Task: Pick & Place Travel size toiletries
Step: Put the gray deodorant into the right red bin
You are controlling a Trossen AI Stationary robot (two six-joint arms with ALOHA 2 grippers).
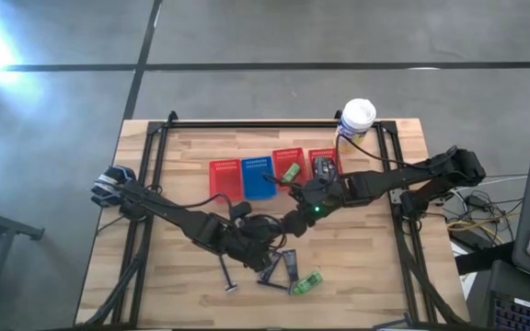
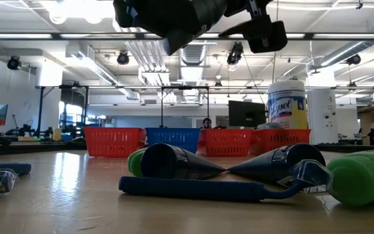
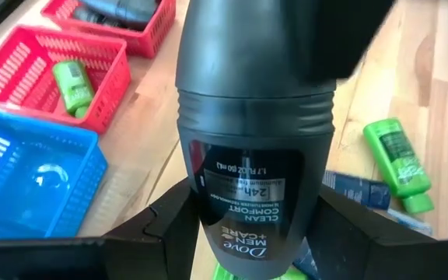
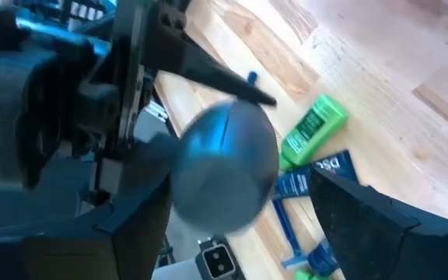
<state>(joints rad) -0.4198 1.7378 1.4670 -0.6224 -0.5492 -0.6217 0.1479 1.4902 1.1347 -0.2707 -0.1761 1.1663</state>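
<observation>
My left gripper (image 3: 255,233) is shut on a dark grey roll-on bottle (image 3: 255,117), held above the middle of the table (image 1: 274,230). My right gripper (image 4: 232,210) is open, with its fingers on either side of the bottle's rounded end (image 4: 224,167). On the table near the front lie a green bottle (image 1: 306,282), dark flat tubes (image 1: 288,267) and a razor (image 1: 226,276). The low view shows the razor (image 2: 200,189), two tubes (image 2: 174,162) and a green bottle (image 2: 362,179) lying flat. Another green bottle (image 3: 72,82) lies in a red basket. My left gripper pinches the grey bottle at its labelled body (image 3: 251,194) between its two fingers (image 3: 169,229). The bottle sticks out forward past the fingers, lifted clear of the table. Its far end is covered by my right gripper.
Four mesh baskets stand in a row toward the far edge: red (image 1: 224,176), blue (image 1: 259,176), red (image 1: 288,165) and red (image 1: 325,165), the last holding dark items. A white-lidded canister (image 1: 357,119) stands at the far right. There is bare wood at the near left (image 1: 173,276).
</observation>
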